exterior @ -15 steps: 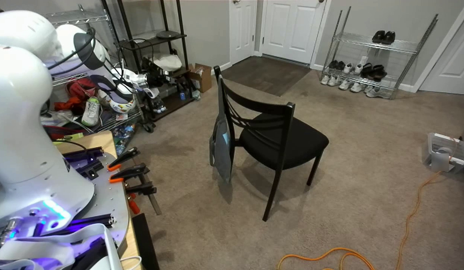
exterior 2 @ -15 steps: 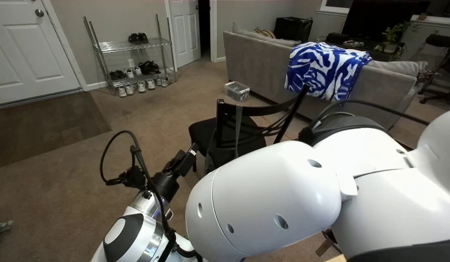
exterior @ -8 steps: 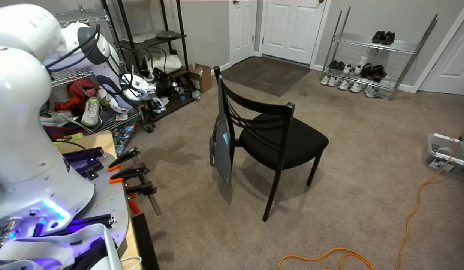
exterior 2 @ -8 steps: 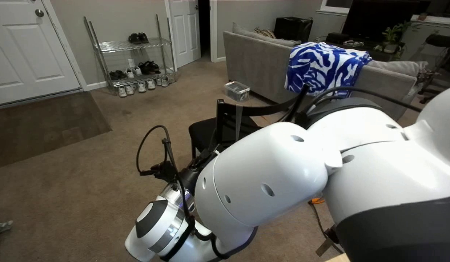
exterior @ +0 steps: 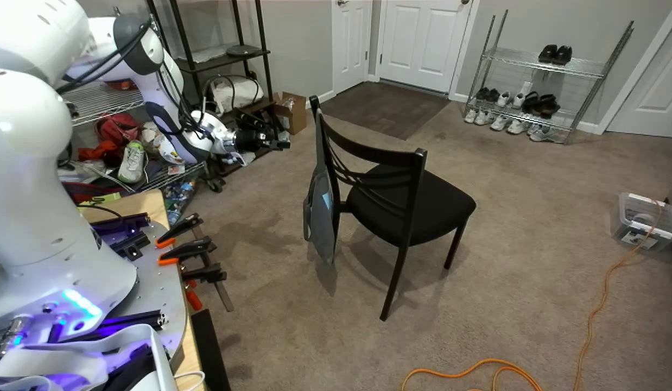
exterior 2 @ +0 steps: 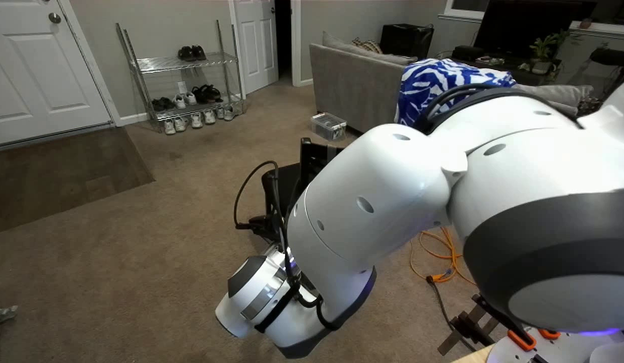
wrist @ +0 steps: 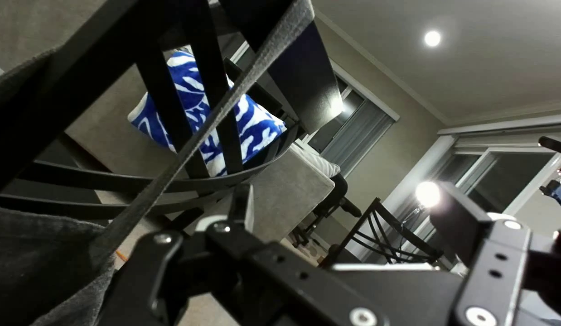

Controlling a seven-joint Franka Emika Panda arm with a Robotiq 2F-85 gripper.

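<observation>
I see the gripper (wrist: 346, 210) near, its fingers (wrist: 459, 217) spread well apart. To its left a grey strap (wrist: 195, 141) slants across a dark chair (wrist: 160, 97) and runs into grey cloth (wrist: 36, 258). Between the slats shows a blue-and-white blanket (wrist: 185, 86) over a sofa (wrist: 285, 190); farther right stands another chair (wrist: 407, 228).
</observation>
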